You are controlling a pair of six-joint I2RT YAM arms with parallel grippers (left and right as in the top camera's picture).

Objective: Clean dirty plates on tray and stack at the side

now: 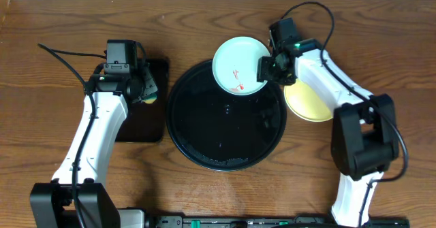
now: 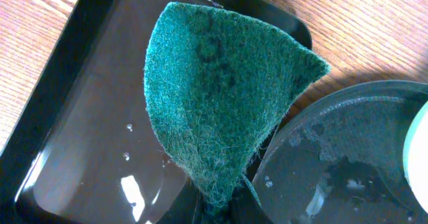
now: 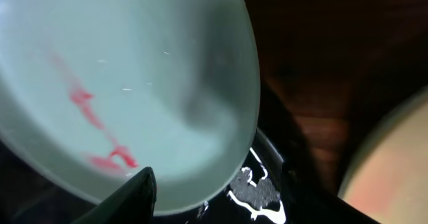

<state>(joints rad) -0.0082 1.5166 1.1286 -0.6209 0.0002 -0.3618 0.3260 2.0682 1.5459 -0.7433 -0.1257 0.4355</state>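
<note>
Counting two plates: mint plate (image 1: 238, 59) by the right gripper (image 1: 268, 69), pale yellow plate (image 1: 310, 105) just beside it. One round black tray (image 1: 204, 146), one rectangular tray (image 1: 151, 122), one green scrub pad (image 2: 214, 97) in the left gripper (image 1: 144, 88).

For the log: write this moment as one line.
left end effector: shut on green pad | right end effector: part open by smeared mint plate | yellow plate: on table

Green scouring pad (image 2: 221, 97) fanned wide, tapering to a pinched narrow end at the bottom, over a small rectangular black tray (image 2: 80, 144). The tray's glossy floor shows droplets, and it sits flat on the wooden table (image 1: 204, 10).
</note>
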